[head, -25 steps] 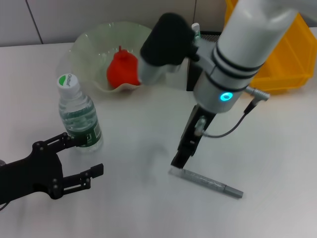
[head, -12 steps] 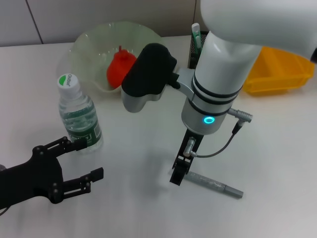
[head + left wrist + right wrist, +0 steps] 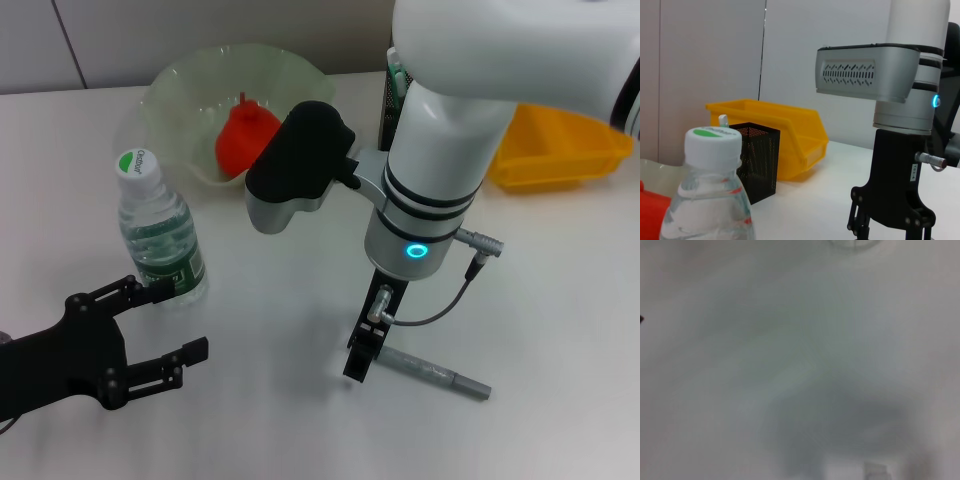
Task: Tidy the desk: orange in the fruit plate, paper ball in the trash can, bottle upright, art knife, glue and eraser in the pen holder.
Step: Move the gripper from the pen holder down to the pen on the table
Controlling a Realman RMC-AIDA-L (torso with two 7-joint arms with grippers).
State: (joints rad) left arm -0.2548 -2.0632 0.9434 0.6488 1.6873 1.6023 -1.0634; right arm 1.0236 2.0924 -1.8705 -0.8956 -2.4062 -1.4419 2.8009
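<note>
The desk (image 3: pixel 270 300) is a plain white surface, and behind it runs a pale panelled wall (image 3: pixel 705 50) with a dark vertical seam. The right gripper (image 3: pixel 362 362) points straight down at the near end of a grey stick (image 3: pixel 435 375) lying flat on the desk; from here I cannot tell whether its jaws are spread or closed. The left gripper (image 3: pixel 150 330) hovers low at the front corner, fingers spread wide and holding nothing, one fingertip just beside the bottle (image 3: pixel 160 235). The bottle stands upright with its cap on. Behind it the orange (image 3: pixel 245 138) sits inside the fruit plate (image 3: pixel 180 90). Farther back, the pen holder (image 3: pixel 757 155) stands near the trash can (image 3: pixel 790 135), with a mint-green stick (image 3: pixel 396 72) poking out of the holder's top. The right wrist camera shows mostly blurred white desk.
</note>
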